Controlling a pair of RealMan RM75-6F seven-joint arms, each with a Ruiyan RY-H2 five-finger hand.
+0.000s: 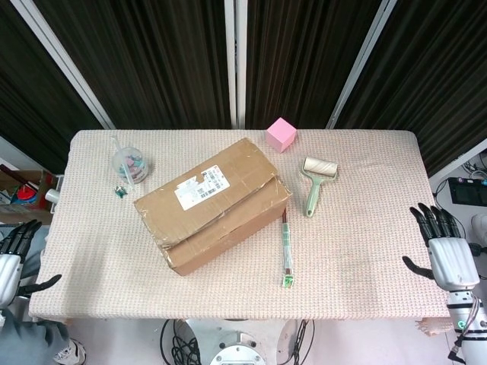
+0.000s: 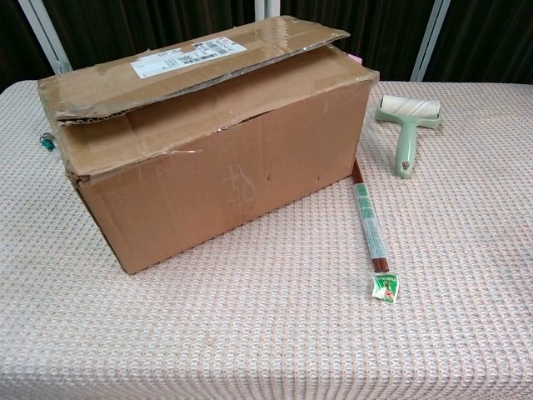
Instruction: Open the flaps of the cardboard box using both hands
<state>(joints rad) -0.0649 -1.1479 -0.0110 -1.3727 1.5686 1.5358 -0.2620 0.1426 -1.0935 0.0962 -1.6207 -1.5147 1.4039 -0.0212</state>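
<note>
The cardboard box (image 1: 213, 204) lies at an angle in the middle of the table, its top flaps folded down with a white label on the far one. The chest view shows the box (image 2: 208, 158) close up, its top flap slightly lifted at the edge. My left hand (image 1: 14, 262) hangs off the table's left edge, fingers spread, holding nothing. Over the table's right edge my right hand (image 1: 444, 249) is also spread and empty. Both hands are far from the box, and neither shows in the chest view.
A green lint roller (image 1: 314, 184) lies right of the box, and a thin red-brown stick (image 1: 287, 247) with a green tag runs along its near right side. A pink cube (image 1: 281, 134) sits behind the box. A clear cup (image 1: 130, 163) with small items stands at the far left.
</note>
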